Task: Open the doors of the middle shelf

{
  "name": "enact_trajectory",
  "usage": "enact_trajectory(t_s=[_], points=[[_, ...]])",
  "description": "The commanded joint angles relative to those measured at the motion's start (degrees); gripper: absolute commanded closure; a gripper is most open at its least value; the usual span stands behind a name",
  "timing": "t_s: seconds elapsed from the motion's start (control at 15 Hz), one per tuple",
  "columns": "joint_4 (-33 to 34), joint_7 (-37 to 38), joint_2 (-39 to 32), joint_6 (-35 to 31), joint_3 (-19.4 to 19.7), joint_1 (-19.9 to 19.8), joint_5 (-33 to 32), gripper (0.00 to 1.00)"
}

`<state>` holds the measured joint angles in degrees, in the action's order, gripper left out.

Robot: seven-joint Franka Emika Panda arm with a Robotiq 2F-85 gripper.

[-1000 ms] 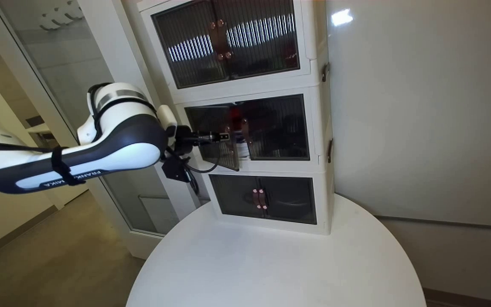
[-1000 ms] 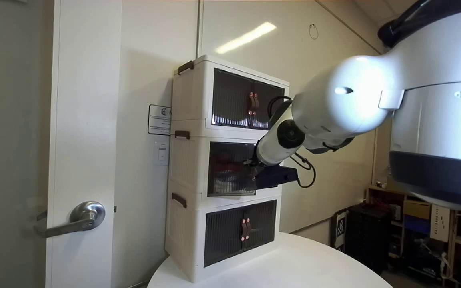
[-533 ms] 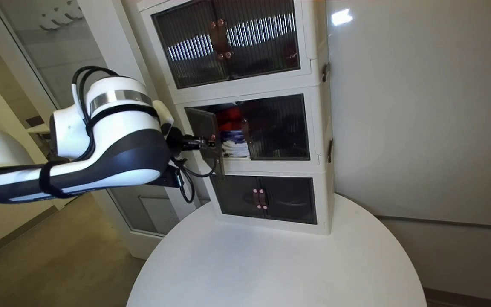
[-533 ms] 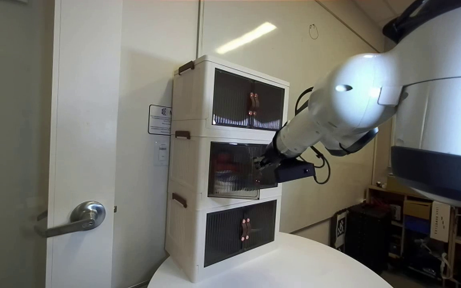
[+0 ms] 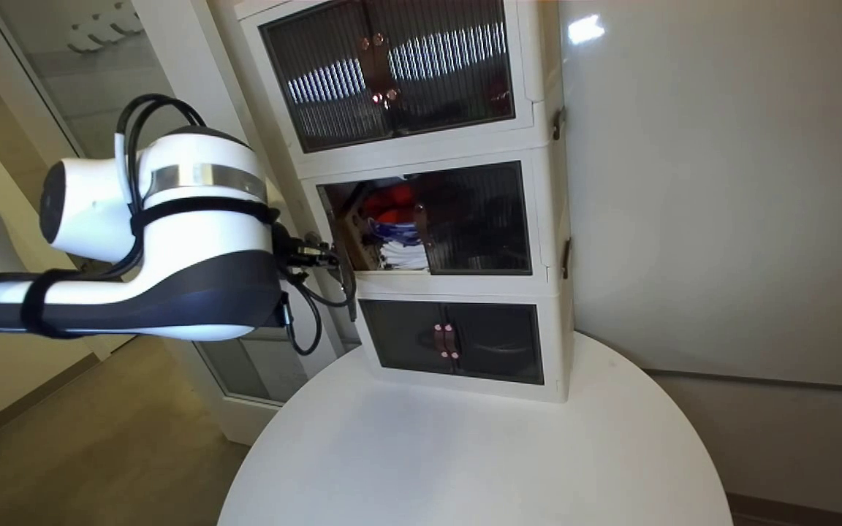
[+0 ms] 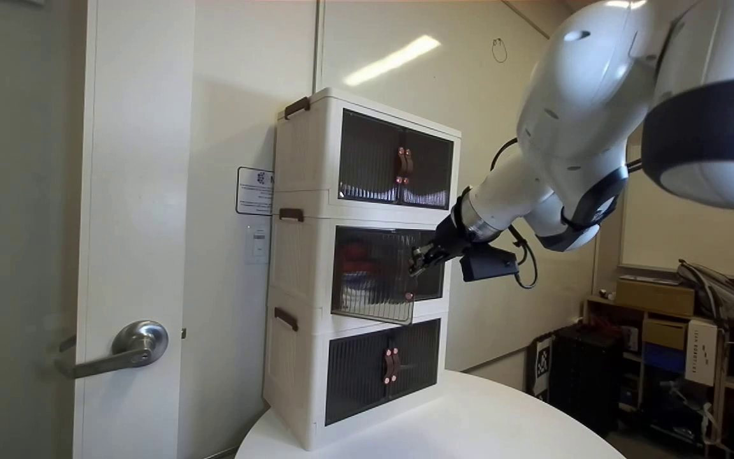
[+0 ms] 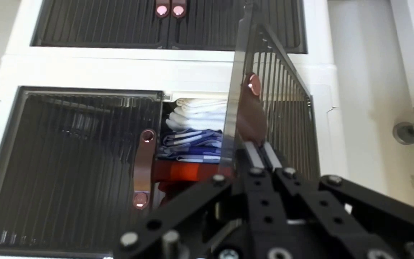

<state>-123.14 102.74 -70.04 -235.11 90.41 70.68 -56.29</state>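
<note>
The middle shelf (image 5: 479, 285) of the white cabinet has two dark glass doors. One door (image 7: 289, 108) stands swung well outward, nearly edge-on in an exterior view (image 5: 349, 292); it also shows in an exterior view (image 6: 370, 287). The other door (image 7: 74, 172) is closed, also in both exterior views (image 5: 476, 219) (image 6: 432, 284). My gripper (image 7: 259, 144) is shut on the brown strap handle (image 7: 252, 115) of the open door; the grip also shows in both exterior views (image 5: 332, 258) (image 6: 415, 262). Folded white, blue and red cloths (image 7: 196, 118) show inside. The wrist view stands upside down.
The closed upper doors (image 5: 435, 66) and closed lower doors (image 5: 406, 336) lie above and below. The cabinet stands on a round white table (image 5: 465, 453). A room door with a metal lever (image 6: 134, 347) stands beside the cabinet, close to the open door's hinge side.
The held door has swung further outward, from partly open to nearly edge-on. My gripper has drawn back with the handle, away from the cabinet. More of the inside shows.
</note>
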Motion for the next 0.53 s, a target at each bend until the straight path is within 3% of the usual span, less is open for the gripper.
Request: enact_trajectory(t_s=[0.0,0.27,0.47], points=[[-2.9,-7.9,14.2,1.5,-7.1,-1.4,-8.9,0.99],[-1.9,-9.6,26.2,6.3,-13.1,-5.1,-18.5,0.99],[-0.2,-8.7,35.6,12.4,-20.7,-10.6,-26.9,0.99]])
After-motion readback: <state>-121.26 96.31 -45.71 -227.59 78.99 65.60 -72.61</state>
